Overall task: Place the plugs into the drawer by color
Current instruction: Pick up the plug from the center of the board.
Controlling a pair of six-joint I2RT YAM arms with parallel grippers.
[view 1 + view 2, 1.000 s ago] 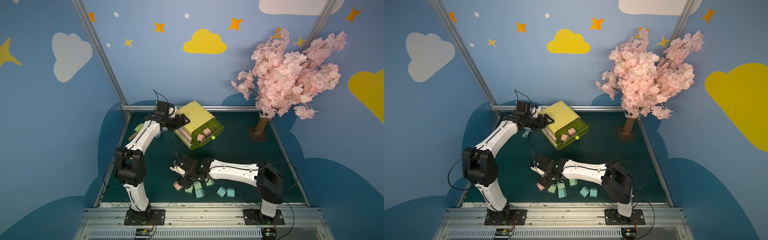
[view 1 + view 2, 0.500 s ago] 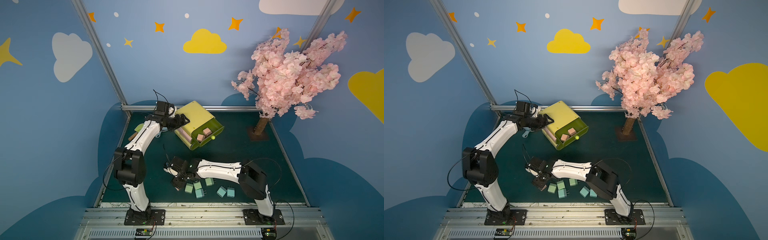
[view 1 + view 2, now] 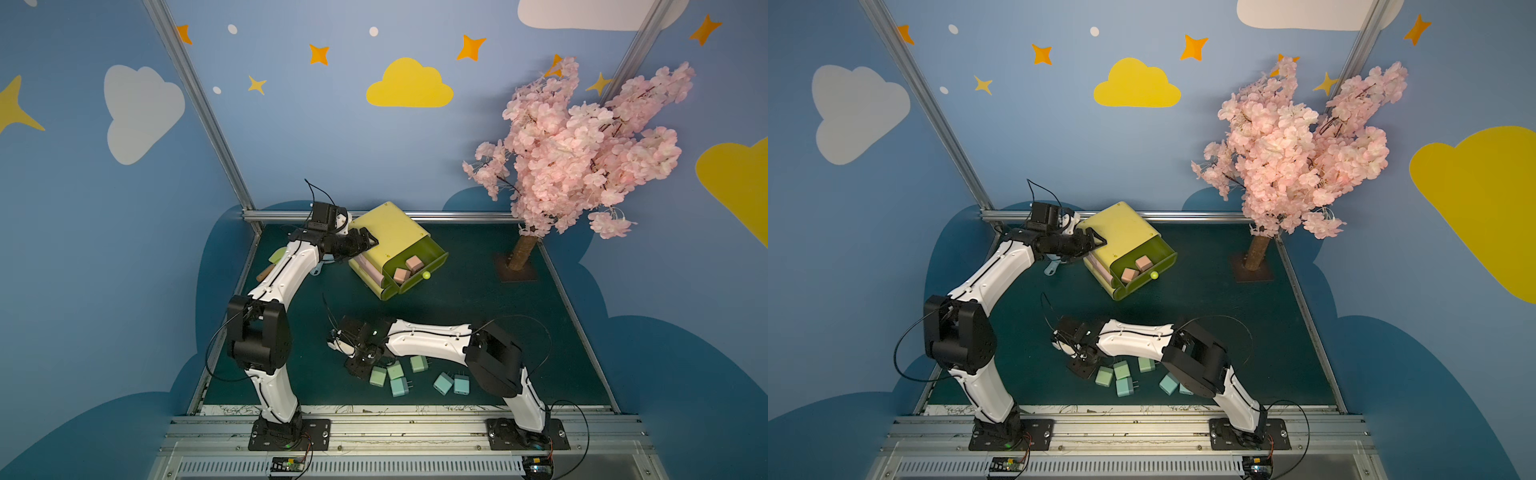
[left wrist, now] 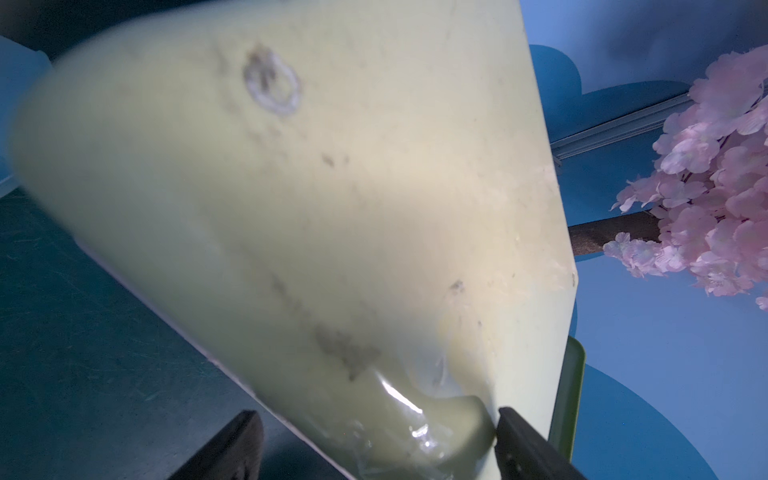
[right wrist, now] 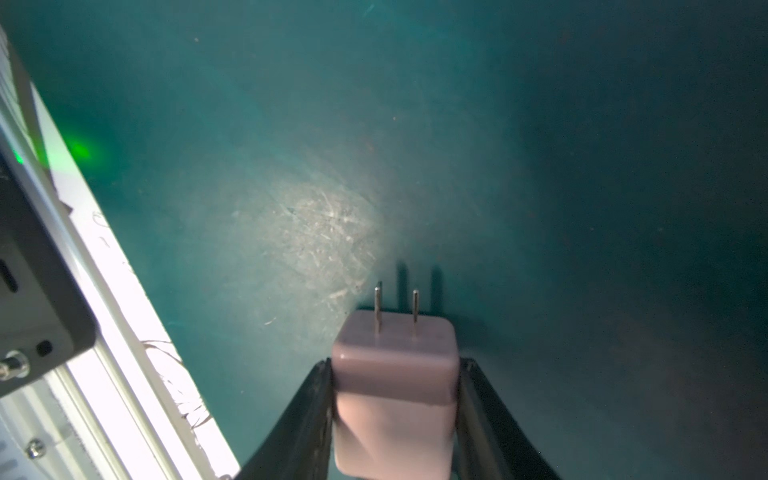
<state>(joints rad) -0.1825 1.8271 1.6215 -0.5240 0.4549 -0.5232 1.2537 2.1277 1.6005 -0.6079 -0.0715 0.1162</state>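
Note:
The yellow drawer [image 3: 390,232] chest stands askew at the back of the mat, also in a top view [image 3: 1121,232]. Its top olive-green tray [image 3: 434,255] is pulled out, with two pink plugs [image 3: 414,263] inside. My left gripper [image 3: 368,241] is open at the chest's rear corner [image 4: 436,415]. Low over the front of the mat, my right gripper [image 5: 395,365] is shut on a pink plug [image 5: 395,353], prongs pointing away. In both top views that plug is hidden under the gripper [image 3: 358,365]. Mint green plugs [image 3: 377,376] and light blue plugs [image 3: 442,382] lie beside it.
A pink blossom tree [image 3: 582,145] stands on a brown base [image 3: 517,270] at the back right. A green and brown object [image 3: 272,262] lies behind my left arm by the left rail. A white strip and metal rail [image 5: 124,332] edge the mat's front.
My right gripper shifted left over the pink plug that lay on the mat and closed on it. The left arm and the chest have not moved.

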